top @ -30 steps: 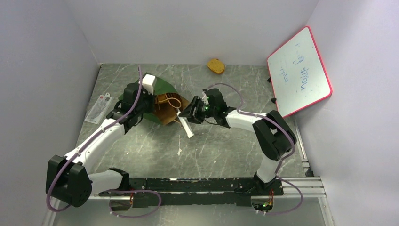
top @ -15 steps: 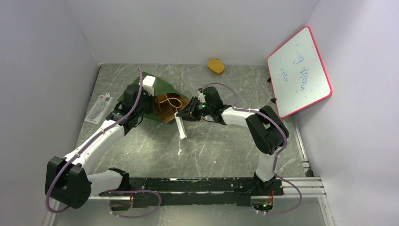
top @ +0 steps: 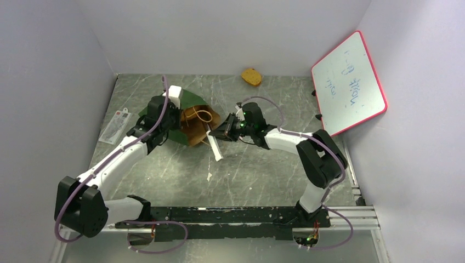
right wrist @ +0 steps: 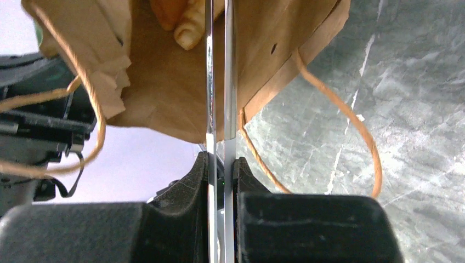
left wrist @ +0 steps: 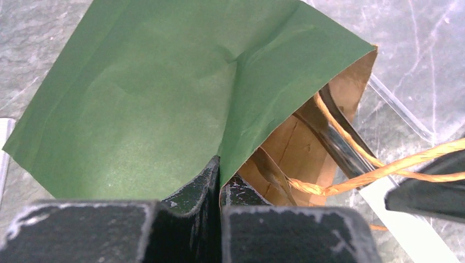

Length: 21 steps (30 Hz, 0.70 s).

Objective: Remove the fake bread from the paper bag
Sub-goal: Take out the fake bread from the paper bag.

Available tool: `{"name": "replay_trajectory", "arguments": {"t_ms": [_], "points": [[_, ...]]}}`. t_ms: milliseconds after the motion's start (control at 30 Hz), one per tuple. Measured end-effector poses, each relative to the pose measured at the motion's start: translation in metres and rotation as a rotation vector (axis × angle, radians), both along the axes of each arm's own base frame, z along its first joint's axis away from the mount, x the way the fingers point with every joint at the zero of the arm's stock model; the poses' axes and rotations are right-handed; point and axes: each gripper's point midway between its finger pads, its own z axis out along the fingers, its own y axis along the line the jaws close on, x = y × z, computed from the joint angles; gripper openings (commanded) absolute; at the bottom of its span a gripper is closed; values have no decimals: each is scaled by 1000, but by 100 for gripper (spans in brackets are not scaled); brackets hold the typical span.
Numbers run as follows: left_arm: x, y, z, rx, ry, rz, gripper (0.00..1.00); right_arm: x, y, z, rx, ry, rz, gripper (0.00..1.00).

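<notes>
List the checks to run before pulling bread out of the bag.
1. Left fingers clamp the bag rim: ok.
2. Bag mouth open: ok.
3. Right fingers grip the tweezers: ok.
4. Tweezers reach into the bag, near the bread: ok.
5. Tips closed on bread: cannot tell, out of frame.
6. Handle cord clear of tweezers: not ok, it crosses them.

Two robot arms [top: 112, 164] [top: 285, 139], one green paper bag [top: 189, 101], one pair of tweezers [top: 215, 148], one speckled bread slice [top: 251, 76], one whiteboard [top: 348, 85], one plastic packet [top: 114, 127].
</notes>
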Motion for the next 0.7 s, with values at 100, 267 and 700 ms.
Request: {"name": "replay_trajectory", "arguments": {"t_ms": [100,267,700], "points": [[9,1,2,4,1,35,7,-2,-5,12,3,-35,-15,0],[28,3,3,14,7,100,7,-7,-15,23,-7,-71,-37,0],[58,19,-3,92,21,256,7,-22,-47,47,-87,-152,-98,0]]}}
